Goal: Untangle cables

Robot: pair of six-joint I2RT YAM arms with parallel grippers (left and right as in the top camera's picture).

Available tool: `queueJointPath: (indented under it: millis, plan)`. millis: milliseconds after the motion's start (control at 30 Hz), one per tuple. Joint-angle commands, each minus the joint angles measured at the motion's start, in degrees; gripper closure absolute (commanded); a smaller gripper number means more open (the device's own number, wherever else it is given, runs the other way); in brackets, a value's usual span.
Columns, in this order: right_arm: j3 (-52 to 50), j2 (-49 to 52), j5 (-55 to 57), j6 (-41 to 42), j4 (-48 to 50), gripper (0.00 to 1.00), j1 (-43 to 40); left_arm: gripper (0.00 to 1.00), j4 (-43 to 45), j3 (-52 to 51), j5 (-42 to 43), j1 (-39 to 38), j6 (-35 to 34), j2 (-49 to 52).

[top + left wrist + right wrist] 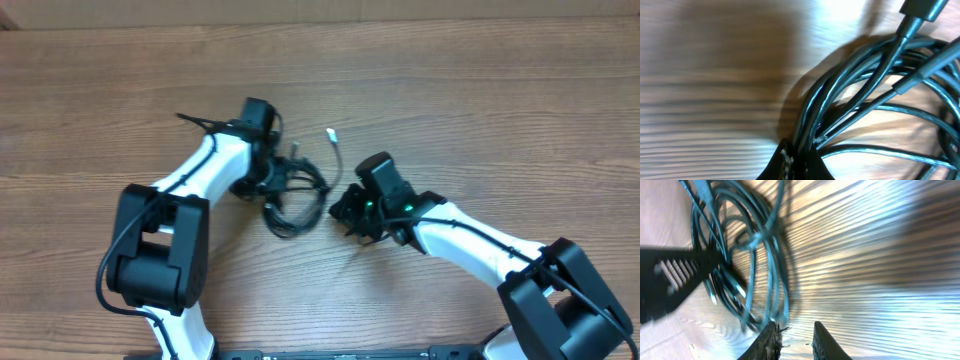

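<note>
The cables point(296, 208) lie as a black coil of loose loops at the table's middle, and one bluish-silver tip point(331, 133) sticks out toward the back. My left gripper point(268, 185) sits on the coil's left side. In the left wrist view it point(801, 150) is shut on a bundle of the cables point(860, 85) that fans out up and right. My right gripper point(343, 207) is just right of the coil. The right wrist view shows it point(796, 332) open with bare wood in the gap, and the cables point(747, 245) to its left, beside one finger.
The wooden table point(480, 90) stretches around both arms. In the right wrist view the left arm's black gripper point(670, 280) reaches into the coil from the left. A plug end point(920, 9) shows at the top right of the left wrist view.
</note>
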Motion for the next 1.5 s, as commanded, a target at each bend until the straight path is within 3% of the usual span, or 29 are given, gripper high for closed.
queueJointPath:
  millis: [0,267,367,433,533,667,733,833,867,933,1033,1100,1267,1467]
  plan:
    - [-0.2,0.55,5.14,0.04,2.36,0.79,2.75,0.96,-0.83,0.63,-10.67,3.61,5.29,1.25]
    - [-0.2,0.55,8.24,0.0,4.66,0.78,2.82,0.96,-6.51,5.16,-4.46,4.87,9.66,1.22]
    - [-0.2,0.55,9.35,-0.02,5.33,0.69,2.82,0.94,-13.27,11.17,-2.01,4.81,9.66,1.22]
    - [-0.2,0.55,10.05,-0.07,5.99,0.68,2.8,0.87,-17.81,15.45,0.2,4.81,9.64,1.22]
    - [-0.2,0.55,10.05,-0.22,6.78,0.68,2.47,0.51,-22.69,20.04,4.35,4.79,9.57,1.22]
    - [-0.2,0.55,9.99,-0.2,5.97,0.69,1.01,0.41,-25.64,21.16,6.8,4.79,8.94,1.25]
    - [-0.2,0.55,9.97,-0.2,5.03,0.7,0.26,0.44,-25.88,20.2,6.82,4.79,8.26,1.29]
    - [-0.2,0.55,9.94,-0.2,4.48,0.77,-0.35,0.71,-25.24,18.29,7.02,4.52,3.96,1.31]
    - [-0.2,0.55,9.94,-0.2,4.5,0.77,-0.46,0.74,-24.96,17.64,7.04,4.35,3.06,1.31]
    - [-0.2,0.55,9.77,-0.2,4.85,0.78,-0.44,0.74,-23.23,15.08,7.06,3.39,1.2,1.31]
    - [-0.2,0.55,9.33,-0.2,5.05,0.96,-0.44,0.76,-20.5,12.02,7.04,1.99,-1.16,1.33]
    - [-0.2,0.55,9.33,-0.2,5.05,0.96,-0.44,0.77,-17.86,9.79,7.04,0.87,-2.89,1.33]
    - [-0.2,0.55,9.33,-0.2,5.05,0.96,-0.44,0.68,-11.63,6.43,7.02,-1.31,-6.51,1.33]
    - [-0.2,0.55,9.38,-0.2,5.03,0.96,-0.44,0.69,-6.75,6.29,7.02,-3.45,-11.43,1.33]
